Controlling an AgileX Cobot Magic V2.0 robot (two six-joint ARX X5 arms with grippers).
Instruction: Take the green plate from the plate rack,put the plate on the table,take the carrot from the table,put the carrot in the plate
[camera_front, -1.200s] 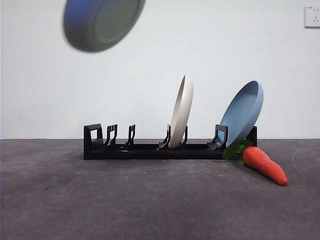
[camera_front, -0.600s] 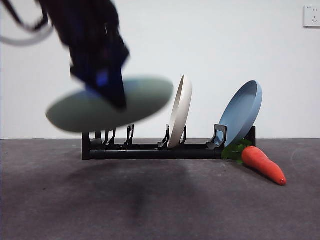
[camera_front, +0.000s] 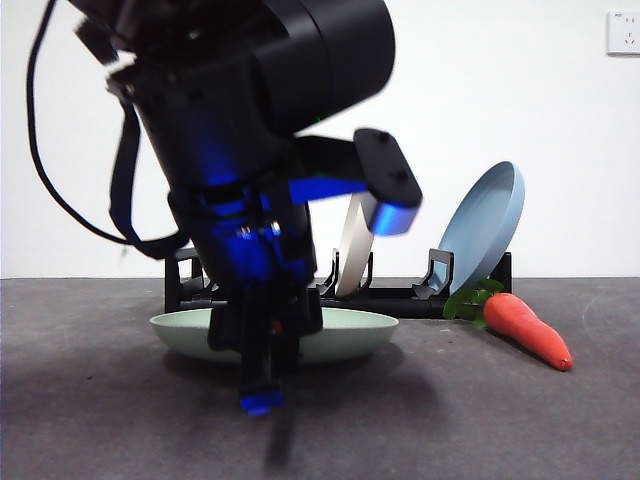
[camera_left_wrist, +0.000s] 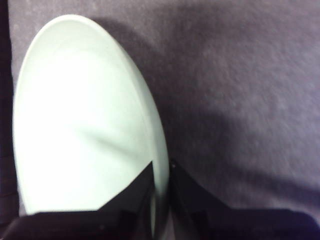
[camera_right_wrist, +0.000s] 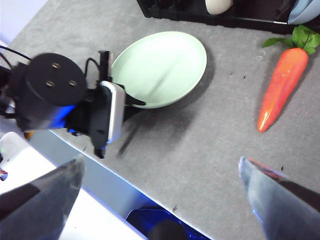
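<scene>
While the left claw (camera_left_wrist: 161, 200) pinches the rim of the green plate (camera_front: 345, 333) between its two black jaws, the plate lies low and nearly flat on the bench (camera_front: 520, 420), just in front of the plate rack (camera_front: 400, 296). In the left wrist view the jaws sit one on each side of the rim, the plate's pale inner face spreading away from them over the dark grey surface. So the step in hand seems to be setting the plate down; whether its underside fully rests on the bench I cannot tell, since the arm hides the near edge in the front view. Next, I judge, the jaws must part and lift clear without dragging the rim. The right claw (camera_right_wrist: 160, 180) hangs high above with its jaws spread wide, holding nothing; it looks down on the plate and on the carrot (camera_right_wrist: 280, 87), which lies on the bench well apart from the plate, its leafy top close to the rack's end below a blue plate (camera_front: 485, 225). A cream plate (camera_front: 352, 240) stands upright in the rack, partly hidden by the arm. The green plate is round and shallow, matte sage green with a raised rim, and empty; the carrot is bright orange-red and tapered.
</scene>
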